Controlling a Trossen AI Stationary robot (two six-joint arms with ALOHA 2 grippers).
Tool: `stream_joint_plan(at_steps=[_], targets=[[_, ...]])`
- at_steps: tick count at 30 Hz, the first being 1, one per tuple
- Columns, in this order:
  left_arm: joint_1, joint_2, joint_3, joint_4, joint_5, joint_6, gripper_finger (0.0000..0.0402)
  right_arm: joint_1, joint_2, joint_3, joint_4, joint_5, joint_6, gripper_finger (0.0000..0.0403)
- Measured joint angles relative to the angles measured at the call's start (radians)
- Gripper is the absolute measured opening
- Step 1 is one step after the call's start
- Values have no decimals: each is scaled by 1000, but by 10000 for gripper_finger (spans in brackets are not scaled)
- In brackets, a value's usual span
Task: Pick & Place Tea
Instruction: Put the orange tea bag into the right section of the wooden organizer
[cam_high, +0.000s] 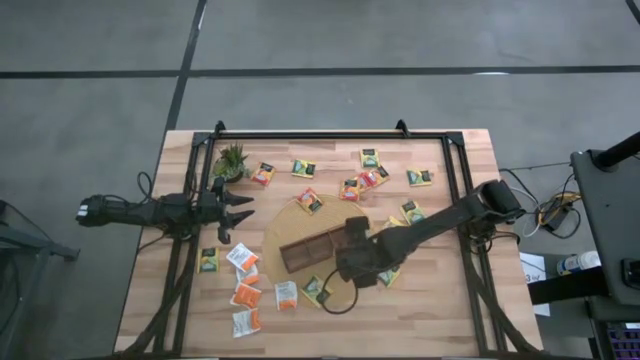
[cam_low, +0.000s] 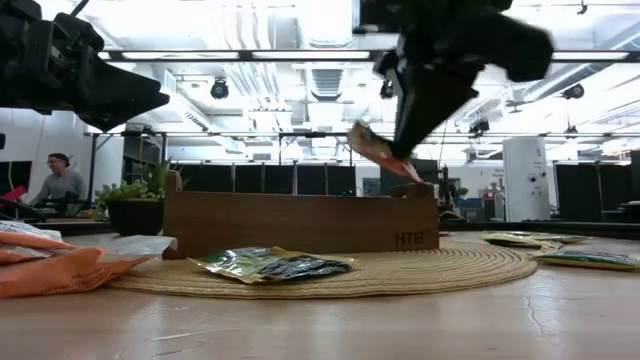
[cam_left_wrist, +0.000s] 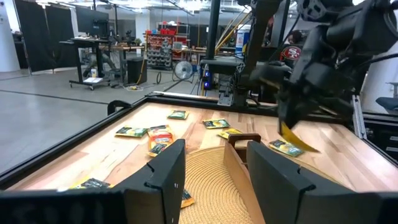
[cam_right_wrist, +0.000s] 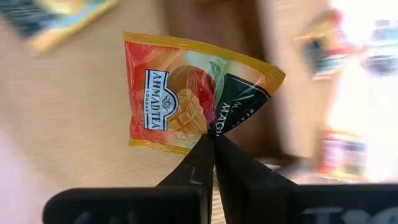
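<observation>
The right gripper (cam_right_wrist: 213, 142) was pinched tight on one mango tea sachet (cam_right_wrist: 193, 102), orange-yellow w/ a dark panel, held by its lower edge so it buckled slightly around the fingertips. In the low view the sachet (cam_low: 378, 150) hung tilted in the air, just above the far end of the wooden divided tray (cam_low: 300, 222); prob. carried high to clear the tray wall before dropping into a compartment. From above, the right gripper (cam_high: 352, 250) sat over the tray (cam_high: 312, 249), which lay on a round woven mat (cam_high: 282, 226).

The left gripper (cam_left_wrist: 211, 177) hovered w/ fingers spread apart, holding nothing, near the potted plant (cam_high: 231, 160) at the table's (cam_high: 450, 310) left side, likely waiting clear of the right arm's path.

Other sachets lay loose: a white-and-orange group (cam_high: 246, 290) near the front left, more (cam_high: 362, 181) along the far side, one green-black sachet (cam_low: 270, 264) on the mat in front of the tray. Most of the task looked undone.
</observation>
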Motion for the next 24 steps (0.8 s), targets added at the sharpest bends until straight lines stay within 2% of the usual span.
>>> stream_joint_plan(at_steps=[3,11,24], targets=[[0,0,0,0,0,0,165,2,-2,-3,-7,143,-40,9],[0,1,0,0,0,0,165,8,44,-29,-13,408,-90,8],[0,2,0,0,0,0,165,15,167,-31,-23,512,-168,8]])
